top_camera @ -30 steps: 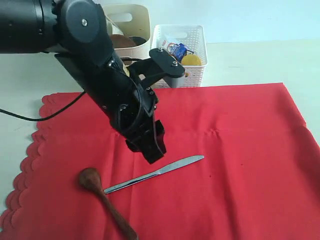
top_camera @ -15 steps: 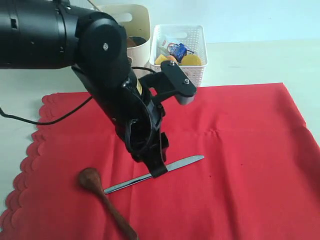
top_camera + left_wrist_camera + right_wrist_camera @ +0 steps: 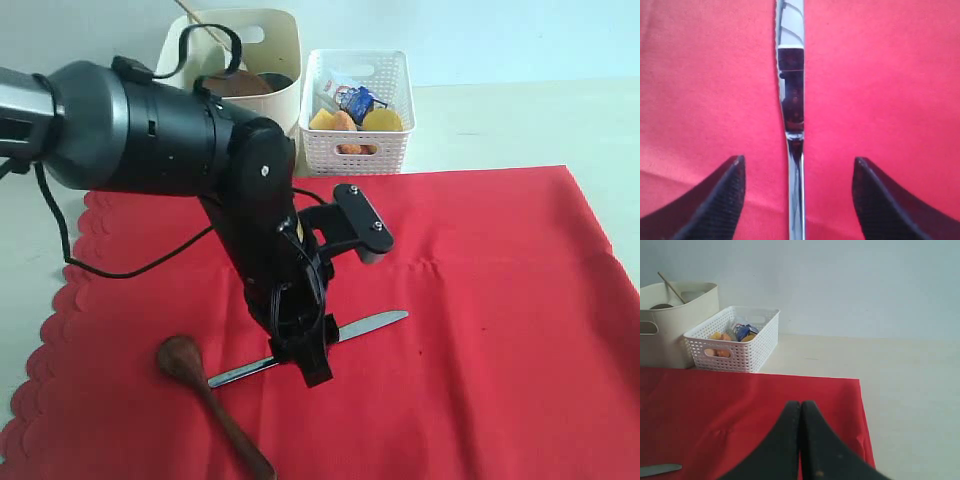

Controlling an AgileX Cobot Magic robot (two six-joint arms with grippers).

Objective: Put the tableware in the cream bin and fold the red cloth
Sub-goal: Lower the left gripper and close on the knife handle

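Note:
The red cloth [image 3: 480, 300] lies spread flat on the table, its scalloped edge on the left. On it rest a metal knife [image 3: 372, 321] and a dark wooden spoon [image 3: 200, 385]. My left gripper [image 3: 310, 362] is down over the knife's handle. In the left wrist view it [image 3: 798, 159] is open, a finger on each side of the knife [image 3: 792, 100] and clear of it. The cream bin [image 3: 272, 45] stands at the back with a brown plate [image 3: 240, 82] and a pale stick inside. My right gripper [image 3: 801, 403] is shut and empty above the cloth's right part [image 3: 740, 400].
A white lattice basket [image 3: 358, 100] with food and a blue-and-white carton stands right of the cream bin, just behind the cloth's back edge. A black cable [image 3: 100, 262] trails from the left arm over the cloth's left side. Bare table lies right of the cloth [image 3: 910, 390].
The left arm has come down and forward onto the knife's handle, and its jaws have opened wider. The knife, the spoon and the right gripper have not moved.

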